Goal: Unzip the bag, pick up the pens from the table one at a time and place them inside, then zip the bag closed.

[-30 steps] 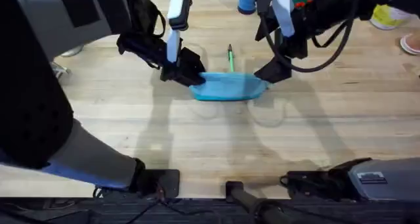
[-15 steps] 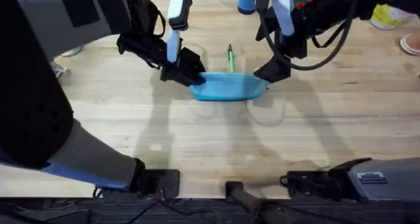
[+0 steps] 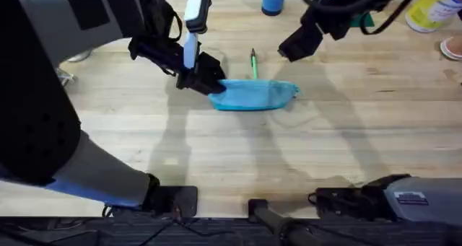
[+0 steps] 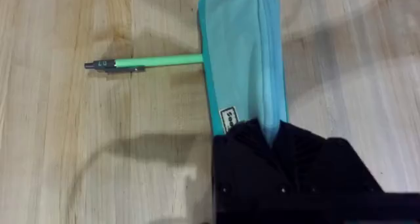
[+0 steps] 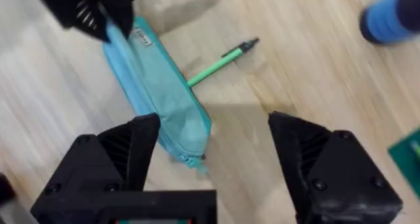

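The light blue bag (image 3: 254,94) lies flat on the table (image 3: 231,152), lengthwise left to right. My left gripper (image 3: 206,81) is shut on its left end, and its black fingers (image 4: 269,135) pinch the fabric by the zipper line. A green pen (image 3: 253,61) with a dark tip lies just behind the bag (image 4: 244,53), touching its far edge; it also shows as the pen (image 4: 149,62) in the left wrist view. My right gripper (image 3: 294,44) hangs open above the table, behind the bag's right end. Between its spread fingers (image 5: 125,158) I see the bag (image 5: 157,86) and the pen (image 5: 216,65).
A blue cylinder (image 3: 273,1) stands at the back centre, with a yellow bottle (image 3: 427,11) and a green item (image 3: 364,19) at the back right. Bare wood stretches in front of the bag to the arm bases.
My right gripper has left the bag's right end and moved up and back. The bag's right end now lies free. The left gripper has not moved.
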`<move>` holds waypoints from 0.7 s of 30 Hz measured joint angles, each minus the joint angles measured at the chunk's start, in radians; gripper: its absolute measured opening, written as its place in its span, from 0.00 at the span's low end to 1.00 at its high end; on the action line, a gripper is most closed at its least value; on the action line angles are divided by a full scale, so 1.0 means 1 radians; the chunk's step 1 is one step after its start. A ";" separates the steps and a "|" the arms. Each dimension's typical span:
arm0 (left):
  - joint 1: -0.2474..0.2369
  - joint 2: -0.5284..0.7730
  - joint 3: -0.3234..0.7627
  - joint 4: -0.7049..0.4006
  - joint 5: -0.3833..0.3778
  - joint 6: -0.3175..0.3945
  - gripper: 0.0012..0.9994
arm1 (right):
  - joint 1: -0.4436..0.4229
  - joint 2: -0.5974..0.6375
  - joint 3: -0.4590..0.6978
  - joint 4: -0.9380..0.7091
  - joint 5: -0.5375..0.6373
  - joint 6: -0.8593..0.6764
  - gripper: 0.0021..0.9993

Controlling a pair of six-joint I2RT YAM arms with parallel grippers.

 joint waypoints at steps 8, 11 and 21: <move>0.000 0.000 0.000 0.000 0.000 0.000 0.04 | 0.000 -0.020 0.013 -0.072 0.067 0.075 1.00; 0.000 0.000 0.000 0.000 0.000 0.000 0.04 | 0.000 -0.020 0.013 -0.088 0.072 0.083 1.00; 0.000 0.000 0.000 0.000 0.000 0.000 0.04 | 0.000 -0.039 0.013 -0.133 0.080 0.063 1.00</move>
